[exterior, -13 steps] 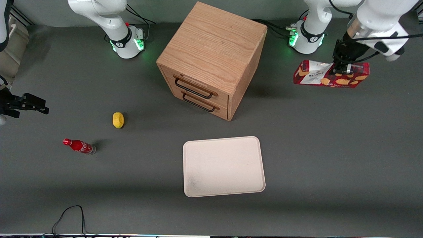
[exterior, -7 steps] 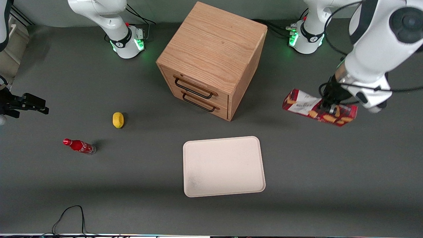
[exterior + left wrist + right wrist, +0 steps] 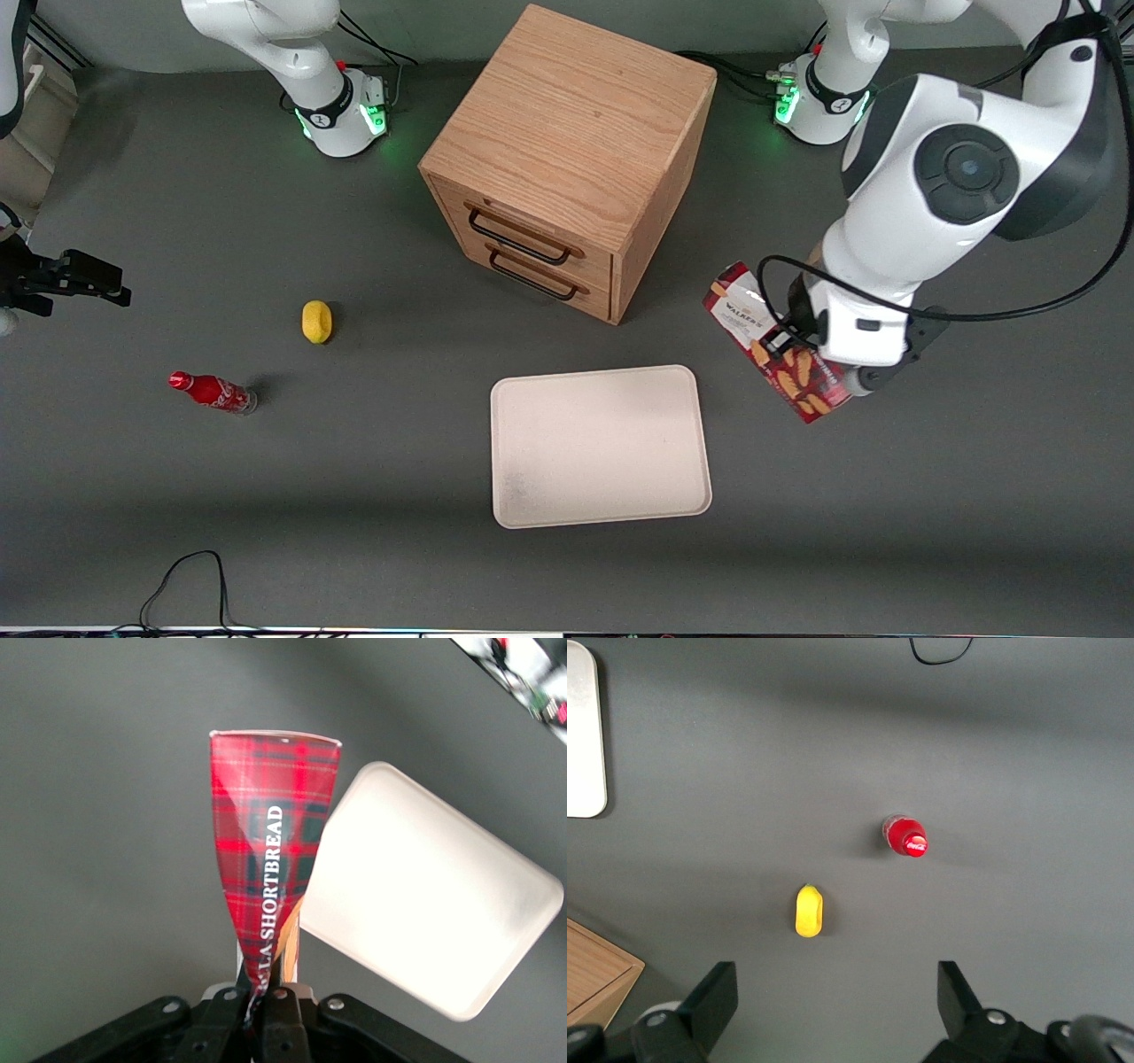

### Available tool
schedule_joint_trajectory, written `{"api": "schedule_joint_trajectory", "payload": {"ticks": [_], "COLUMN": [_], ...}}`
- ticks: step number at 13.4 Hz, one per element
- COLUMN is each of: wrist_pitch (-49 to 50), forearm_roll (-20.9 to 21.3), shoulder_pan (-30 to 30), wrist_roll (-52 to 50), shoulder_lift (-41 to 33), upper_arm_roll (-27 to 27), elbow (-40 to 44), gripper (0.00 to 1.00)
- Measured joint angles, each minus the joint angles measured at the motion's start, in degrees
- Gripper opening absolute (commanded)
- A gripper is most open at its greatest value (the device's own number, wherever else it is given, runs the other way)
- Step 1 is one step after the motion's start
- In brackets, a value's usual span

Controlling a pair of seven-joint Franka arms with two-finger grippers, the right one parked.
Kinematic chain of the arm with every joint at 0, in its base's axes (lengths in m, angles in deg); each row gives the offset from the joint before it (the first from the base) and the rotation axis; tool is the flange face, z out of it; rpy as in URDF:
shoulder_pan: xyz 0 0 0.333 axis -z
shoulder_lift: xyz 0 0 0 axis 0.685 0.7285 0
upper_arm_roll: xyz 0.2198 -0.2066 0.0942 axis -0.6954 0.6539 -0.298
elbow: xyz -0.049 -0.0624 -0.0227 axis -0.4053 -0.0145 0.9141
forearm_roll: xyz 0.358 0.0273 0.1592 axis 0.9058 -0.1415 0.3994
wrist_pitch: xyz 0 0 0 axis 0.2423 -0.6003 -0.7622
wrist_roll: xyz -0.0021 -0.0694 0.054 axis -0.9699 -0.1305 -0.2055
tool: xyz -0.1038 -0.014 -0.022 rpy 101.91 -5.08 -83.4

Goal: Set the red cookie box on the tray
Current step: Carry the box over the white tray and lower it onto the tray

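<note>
1. Since the earlier frames, the left arm has carried the red cookie box (image 3: 772,353) from near its base, past the wooden drawer cabinet (image 3: 567,159), and nearer the front camera.
2. The box now hangs above the bare table, just beside the tray (image 3: 600,446) on the working arm's side, not yet over it, and has turned more slantwise.
3. The gripper (image 3: 802,346) is clamped on the box, fingers (image 3: 279,1010) pinching its narrow edge.
4. Only the wrist view shows the plaid side printed "SHORTBREAD" (image 3: 270,850).
5. The front view shows the lemon (image 3: 316,321) and the red soda bottle (image 3: 213,392), unmoved toward the parked arm's end.
</note>
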Motion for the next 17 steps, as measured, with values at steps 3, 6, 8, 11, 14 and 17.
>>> {"api": "schedule_joint_trajectory", "payload": {"ticks": [3,6,8,11,14,17], "wrist_pitch": [1.6,3.1,3.0,3.0,1.1,-1.3], "forearm_roll": [0.0,0.0,0.1,0.2,0.5,0.6], "shoulder_pan": [1.0,1.5,2.2,3.7,3.9,3.9], "wrist_roll": [12.2,24.4,27.9,30.6,31.6,32.0], "shoulder_lift": [4.2,7.7,9.3,12.0,14.2,18.3], "upper_arm_roll": [0.4,1.0,1.2,1.2,1.1,0.9], "elbow": [5.0,9.2,11.6,14.8,15.5,15.4], "gripper": [0.0,0.0,0.0,0.0,0.0,0.0]}}
